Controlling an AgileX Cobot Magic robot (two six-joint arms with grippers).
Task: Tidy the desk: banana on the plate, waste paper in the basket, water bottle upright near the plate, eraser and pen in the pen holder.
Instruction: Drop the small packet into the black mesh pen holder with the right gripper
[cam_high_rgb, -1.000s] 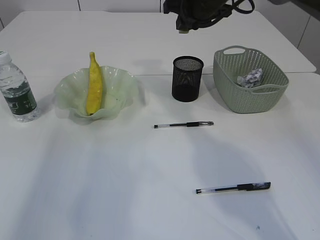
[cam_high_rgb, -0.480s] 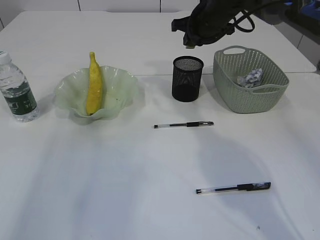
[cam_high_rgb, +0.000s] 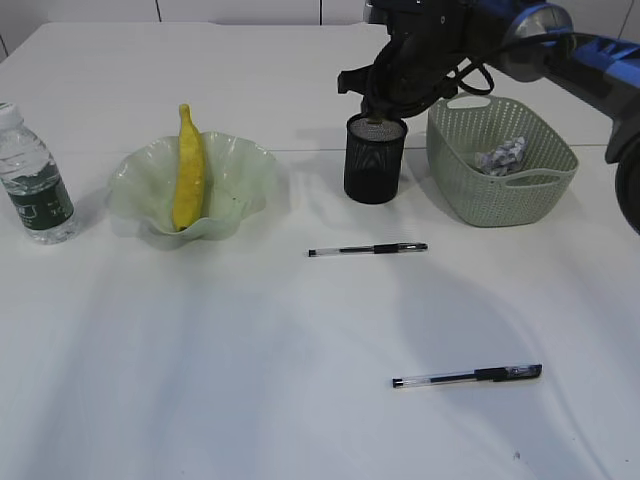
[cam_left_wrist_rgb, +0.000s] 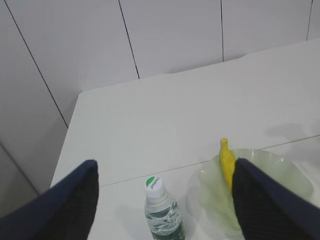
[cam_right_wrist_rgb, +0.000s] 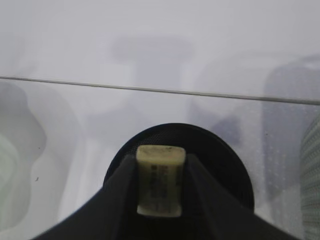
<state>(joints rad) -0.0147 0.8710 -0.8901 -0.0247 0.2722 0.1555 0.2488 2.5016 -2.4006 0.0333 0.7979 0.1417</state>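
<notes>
eraser (cam_right_wrist_rgb: 160, 180) print blurred (unreadable), pen holder (cam_right_wrist_rgb: 220, 165) interior hidden

The right arm (cam_high_rgb: 520, 45) descends from the top edge of the exterior view, where a second ago only its dark underside showed, until its gripper (cam_high_rgb: 376, 112) hangs directly over the mouth of the pen holder (cam_high_rgb: 375, 160); the pale eraser (cam_right_wrist_rgb: 159, 180) pinched between the fingers (cam_right_wrist_rgb: 122, 192) now sits just above the rim.
</notes>
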